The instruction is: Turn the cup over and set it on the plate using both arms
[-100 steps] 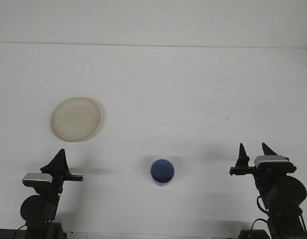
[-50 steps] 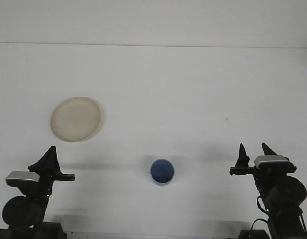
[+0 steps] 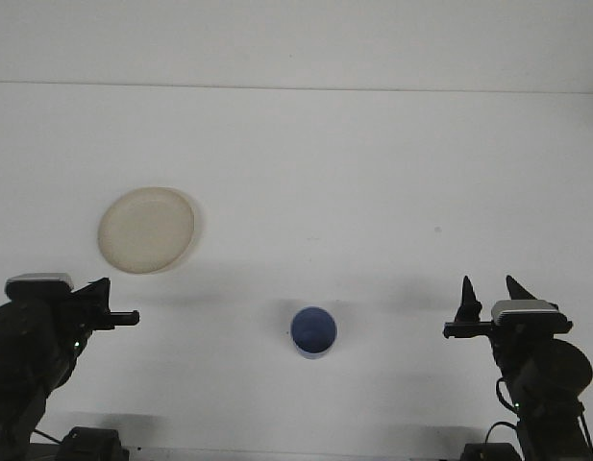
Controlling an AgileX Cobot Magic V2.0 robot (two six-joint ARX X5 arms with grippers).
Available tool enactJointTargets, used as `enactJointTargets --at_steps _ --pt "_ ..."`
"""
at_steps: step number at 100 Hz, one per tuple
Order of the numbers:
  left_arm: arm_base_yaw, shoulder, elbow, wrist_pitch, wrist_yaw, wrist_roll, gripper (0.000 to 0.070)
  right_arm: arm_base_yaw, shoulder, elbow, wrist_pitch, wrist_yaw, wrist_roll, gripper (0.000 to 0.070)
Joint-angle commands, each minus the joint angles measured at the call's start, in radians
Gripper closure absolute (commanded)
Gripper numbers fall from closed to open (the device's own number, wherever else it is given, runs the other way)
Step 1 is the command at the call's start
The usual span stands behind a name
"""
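A small blue cup stands on the white table near the front centre, its round blue top facing the camera. A cream plate lies flat at the left, well apart from the cup. My left gripper is raised at the front left edge, in front of the plate and far left of the cup; it is turned so that its state does not show. My right gripper hovers at the front right, level with the cup and well to its right. It is open and holds nothing.
The white table stretches back to a pale wall. A tiny dark speck marks the surface at the right.
My left arm has risen and tilted, so its gripper now sits at the frame's left edge. The right arm, cup and plate have not moved.
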Motion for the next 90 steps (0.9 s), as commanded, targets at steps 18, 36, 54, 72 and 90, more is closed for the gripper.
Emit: enactJointTargets --at_steps 18,36,54,72,90 --pt "0.0 0.165 0.112 -0.184 0.004 0.078 0.0688 0.002 0.002 0.007 0.008 0.0 -0.004 0.0232" --pt "0.0 0.175 0.112 -0.169 0.004 0.076 0.0688 0.002 0.002 0.007 0.008 0.0 -0.004 0.0232" --pt "0.0 0.161 0.112 -0.146 0.004 0.058 0.0627 0.002 0.002 0.007 0.008 0.0 -0.004 0.0232" --pt "0.0 0.155 0.112 -0.154 0.004 0.042 0.026 0.002 0.002 0.007 0.008 0.0 -0.004 0.0232" --pt "0.0 0.155 0.117 -0.174 0.004 0.042 0.0231 0.002 0.002 0.007 0.008 0.0 -0.004 0.0232"
